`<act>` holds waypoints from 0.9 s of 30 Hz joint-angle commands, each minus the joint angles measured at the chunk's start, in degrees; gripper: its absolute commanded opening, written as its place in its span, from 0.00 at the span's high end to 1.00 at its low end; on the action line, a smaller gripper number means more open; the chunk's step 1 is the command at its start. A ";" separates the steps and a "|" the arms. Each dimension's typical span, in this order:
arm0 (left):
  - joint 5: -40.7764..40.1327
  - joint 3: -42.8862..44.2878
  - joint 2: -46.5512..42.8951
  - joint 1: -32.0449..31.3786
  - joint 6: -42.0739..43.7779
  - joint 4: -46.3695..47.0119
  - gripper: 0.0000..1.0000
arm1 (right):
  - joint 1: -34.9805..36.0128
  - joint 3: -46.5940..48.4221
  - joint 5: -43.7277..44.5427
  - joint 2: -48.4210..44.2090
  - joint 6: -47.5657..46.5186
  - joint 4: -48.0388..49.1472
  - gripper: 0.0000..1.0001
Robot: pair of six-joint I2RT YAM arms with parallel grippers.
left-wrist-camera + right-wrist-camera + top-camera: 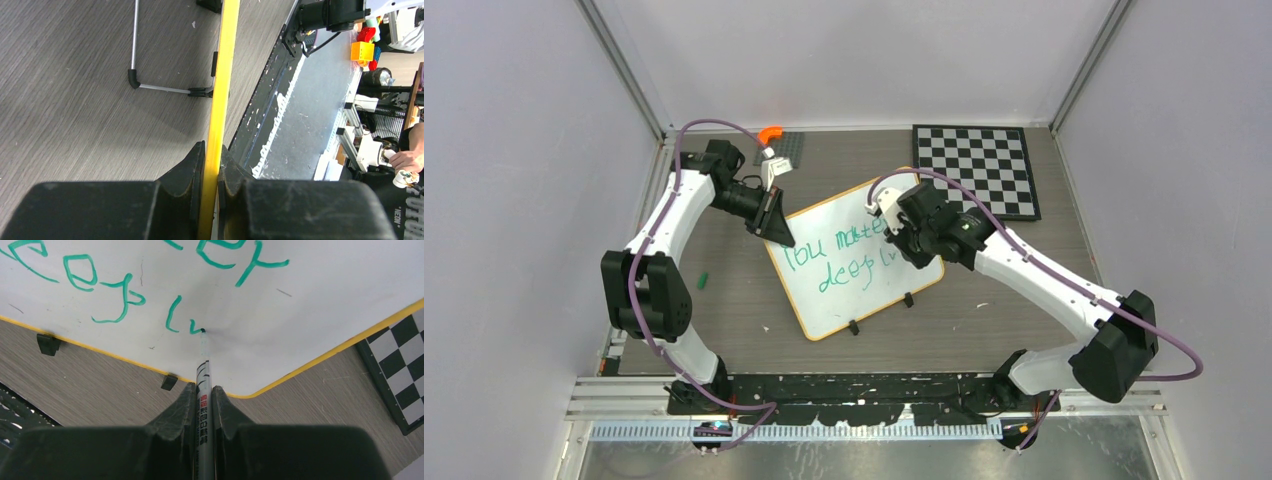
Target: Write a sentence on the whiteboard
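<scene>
On the grey table [724,335], whiteboard [849,305] edge clamped in left gripper [212,150], right gripper [203,388] tight on marker [203,357] touching the sentence [839,278].

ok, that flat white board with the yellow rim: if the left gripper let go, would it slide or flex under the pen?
Likely slides: the whiteboard sits on black clip feet on a smooth table, and the left gripper is shut on its rim, probably to steady it. Probably stiff: that rim runs straight edge-on. Looks thin, so likely light.
</scene>
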 commanded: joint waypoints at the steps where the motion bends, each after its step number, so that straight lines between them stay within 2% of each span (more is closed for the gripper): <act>1: -3.34 0.97 0.74 -0.29 -0.41 0.87 1.00 | -1.10 4.16 2.29 0.48 -1.50 2.36 1.00; 11: -3.34 1.20 1.11 -0.35 -0.26 0.76 1.00 | -1.34 4.87 1.42 1.30 -1.97 1.97 1.00; 27: -3.52 0.66 0.75 -0.36 0.14 0.71 1.00 | -1.25 -2.60 -0.70 -1.46 -0.33 1.98 1.00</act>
